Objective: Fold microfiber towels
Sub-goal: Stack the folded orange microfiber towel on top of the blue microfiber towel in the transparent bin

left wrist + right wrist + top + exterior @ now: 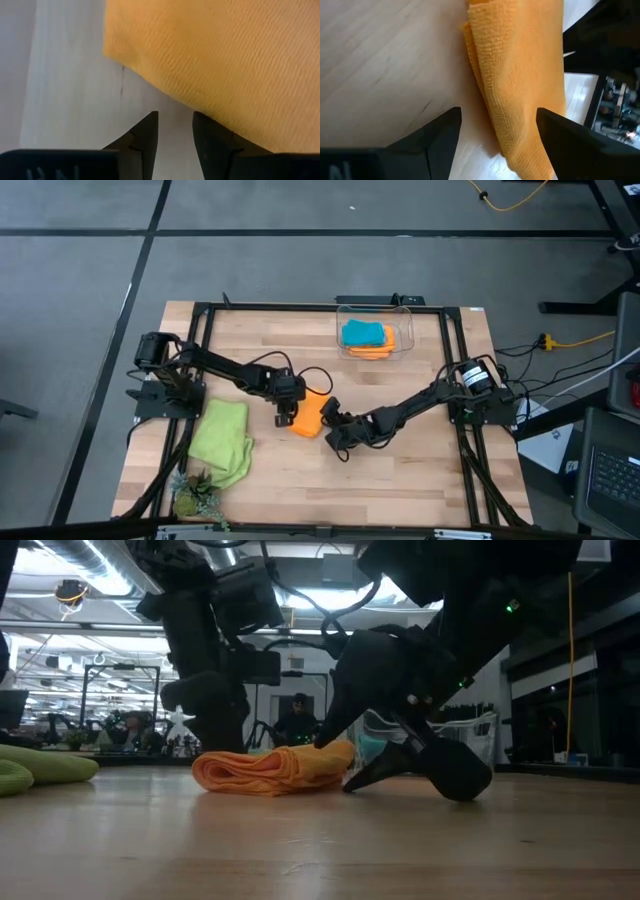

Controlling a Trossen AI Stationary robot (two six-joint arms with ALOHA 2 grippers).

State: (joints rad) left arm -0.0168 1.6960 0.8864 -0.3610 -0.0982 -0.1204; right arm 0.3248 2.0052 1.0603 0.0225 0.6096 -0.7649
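Note:
A folded orange microfiber towel [308, 420] lies flat on the wooden table's middle [270, 768]. My left gripper [284, 418] stands at its left side, pointing steeply down, open by a narrow gap [175, 117] over bare table beside the towel's edge. My right gripper [331, 413] comes in slanting from the right, wide open [498, 111], with the towel's folded edge between its fingers. A lime green towel [222, 438] lies crumpled at the near left. A turquoise towel [362, 333] and another orange one [380, 351] lie in a clear bin. My left gripper has one fingertip [210, 132] right at the orange towel's edge [220, 122]; whether it touches the cloth I cannot tell. My right gripper straddles the towel's layered folded edge [485, 100], one finger [565, 135] over the cloth, the other over the table; whether either touches I cannot tell.
The clear bin [405, 330] stands at the far middle of the table. A small green plant [195, 498] sits at the near left corner. A black frame runs round the table, and bare wood lies in front of the orange towel.

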